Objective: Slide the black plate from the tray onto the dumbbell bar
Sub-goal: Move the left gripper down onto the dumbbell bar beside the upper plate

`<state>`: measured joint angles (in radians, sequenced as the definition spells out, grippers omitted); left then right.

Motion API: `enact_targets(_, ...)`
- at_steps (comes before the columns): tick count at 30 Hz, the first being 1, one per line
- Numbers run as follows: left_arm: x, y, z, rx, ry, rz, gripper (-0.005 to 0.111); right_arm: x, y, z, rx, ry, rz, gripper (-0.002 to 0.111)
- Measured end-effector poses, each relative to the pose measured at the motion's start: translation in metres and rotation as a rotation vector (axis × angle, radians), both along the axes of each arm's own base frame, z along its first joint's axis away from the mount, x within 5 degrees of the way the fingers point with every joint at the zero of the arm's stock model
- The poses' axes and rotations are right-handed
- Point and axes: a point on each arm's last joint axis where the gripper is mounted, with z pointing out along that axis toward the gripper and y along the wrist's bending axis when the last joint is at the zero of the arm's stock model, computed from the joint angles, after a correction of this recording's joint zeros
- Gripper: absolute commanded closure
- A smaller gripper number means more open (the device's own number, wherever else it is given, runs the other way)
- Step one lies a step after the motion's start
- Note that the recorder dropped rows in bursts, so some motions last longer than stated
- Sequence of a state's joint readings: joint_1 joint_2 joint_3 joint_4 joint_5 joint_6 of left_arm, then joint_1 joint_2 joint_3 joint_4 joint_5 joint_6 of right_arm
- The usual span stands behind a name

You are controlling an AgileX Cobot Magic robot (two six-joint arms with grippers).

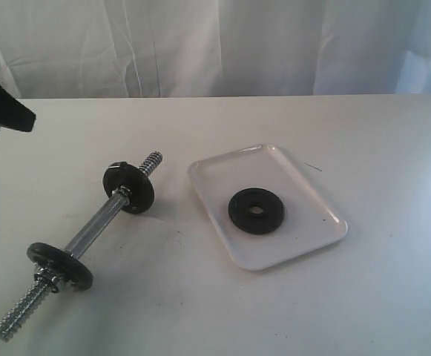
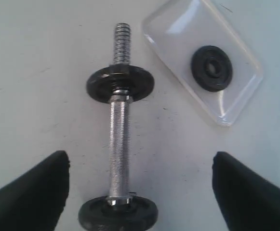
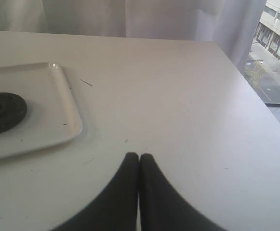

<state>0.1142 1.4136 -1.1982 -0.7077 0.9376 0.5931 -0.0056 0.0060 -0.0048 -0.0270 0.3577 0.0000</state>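
In the exterior view, the dumbbell bar (image 1: 93, 226) lies slantwise on the white table (image 1: 378, 297) at the left. It carries a first disc (image 1: 128, 188) by its far threaded end and a second disc (image 1: 59, 265) by its near end. The tray (image 1: 215, 174) sits to the right of the bar, apart from it. The black plate (image 1: 256, 211) lies flat in the tray's middle, clear of the rim. In the left wrist view, the left gripper (image 2: 140, 161) hangs above the bar with its 2 fingers (image 2: 33, 192) spread wide, 1 on each side of the shaft, pinching nothing; the tray and plate lie beyond. In the right wrist view, the right gripper (image 3: 139, 159) hovers over bare table beside the tray, its fingers pressed together with nothing between them.
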Motion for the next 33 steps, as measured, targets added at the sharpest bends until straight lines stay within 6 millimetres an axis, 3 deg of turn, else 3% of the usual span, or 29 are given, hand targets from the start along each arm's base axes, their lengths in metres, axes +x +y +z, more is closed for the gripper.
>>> enact_targets(9,0.039,-0.023,-0.051,-0.033,0.057,-0.136,0.025,0.000,0.000,0.000,0.000,0.000,0.000,0.108)
enact_targets(19,0.053,-0.064,-0.101,0.096,0.112,-0.252,0.025,0.000,0.000,0.000,0.000,0.000,0.000,0.108)
enact_targets(33,0.075,-0.076,-0.132,0.137,0.141,-0.218,0.025,0.000,0.000,0.000,0.000,0.000,0.000,0.108)
